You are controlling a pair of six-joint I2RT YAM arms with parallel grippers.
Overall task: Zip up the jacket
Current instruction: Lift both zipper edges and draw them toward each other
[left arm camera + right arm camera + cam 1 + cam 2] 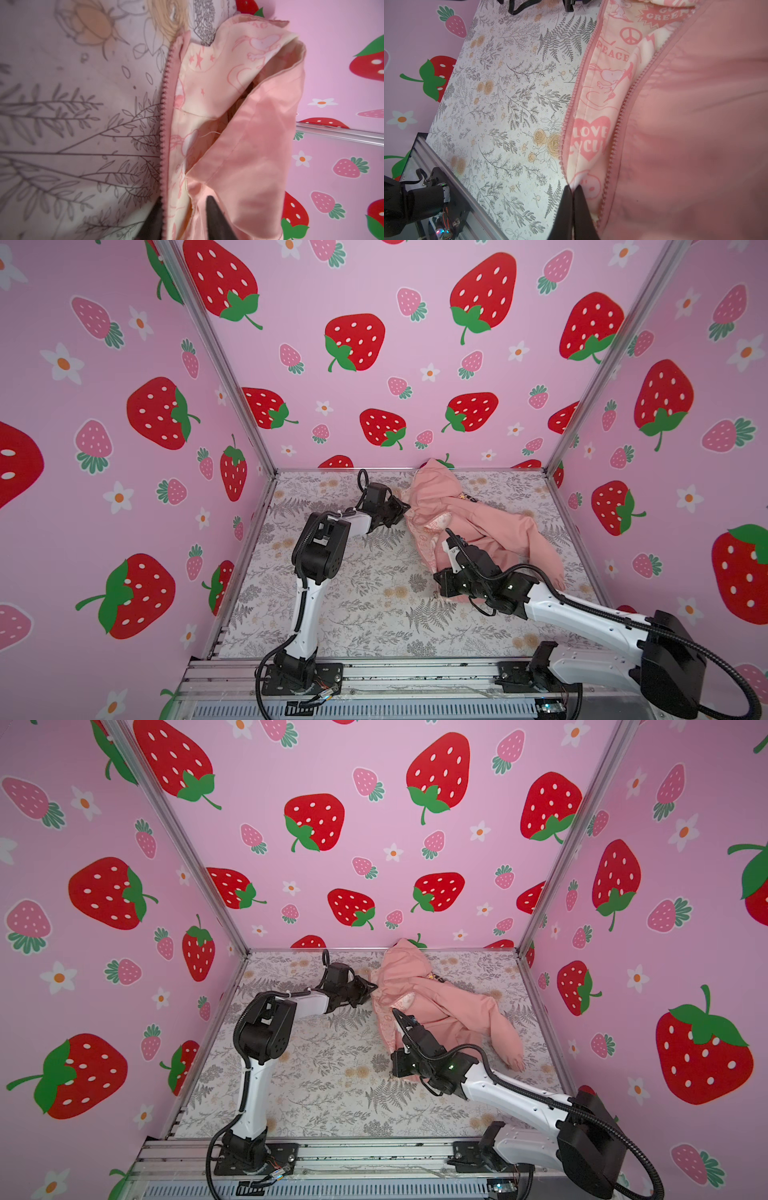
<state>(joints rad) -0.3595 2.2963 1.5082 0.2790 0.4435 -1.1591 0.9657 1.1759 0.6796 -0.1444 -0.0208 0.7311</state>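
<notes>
The jacket [473,526] lies open on the floral tabletop [353,614], right of centre, hood toward the back wall, lining showing. Down at the near end, the right gripper [573,199] is clenched on the jacket's zipper edge. Up by the hood, the left gripper [185,220] sits astride a zipper edge, with teeth and lining between its fingers [216,218]. A gap shows there; gripping or not, can't tell.
</notes>
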